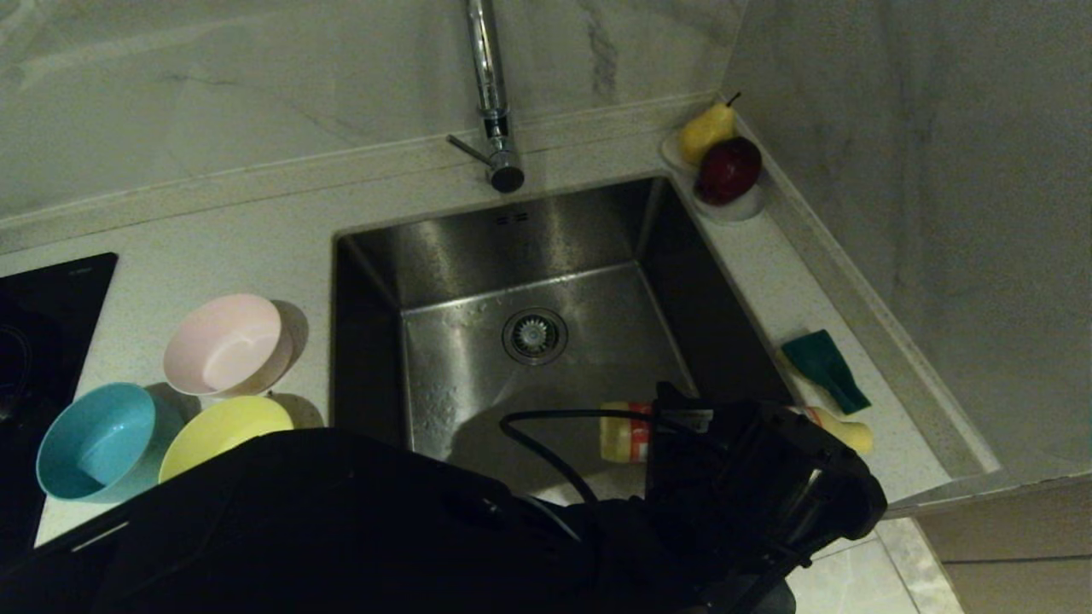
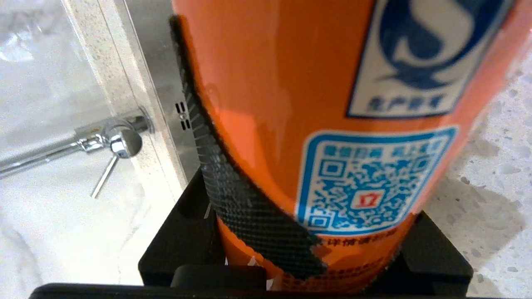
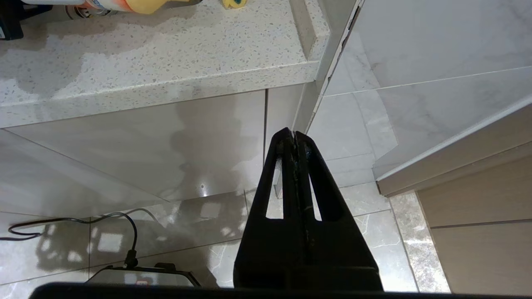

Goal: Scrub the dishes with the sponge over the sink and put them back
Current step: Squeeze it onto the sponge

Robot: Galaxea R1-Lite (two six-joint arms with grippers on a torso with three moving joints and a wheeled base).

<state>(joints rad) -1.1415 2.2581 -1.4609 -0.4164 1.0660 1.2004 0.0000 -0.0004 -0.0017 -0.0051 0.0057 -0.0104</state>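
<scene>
Three dishes stand on the counter left of the sink [image 1: 512, 230]: a pale pink bowl [image 1: 226, 345], a light blue bowl [image 1: 98, 439] and a yellow bowl [image 1: 223, 431]. The sponge [image 1: 826, 368], dark green face up, lies on the counter right of the sink. My left gripper [image 1: 734, 443] reaches across to the sink's front right corner. It is shut on an orange bottle [image 2: 291, 104] with a yellow cap [image 1: 853, 435], held roughly level. My right gripper [image 3: 294, 135] hangs shut and empty in front of the counter edge, higher than the counter top, over the floor.
The chrome tap [image 1: 490, 94] rises behind the sink, with the strainer drain [image 1: 535, 334] in the basin floor. A clear dish with a pear [image 1: 706, 132] and a red fruit [image 1: 728, 169] sits in the back right corner. A black cooktop [image 1: 43, 341] lies far left.
</scene>
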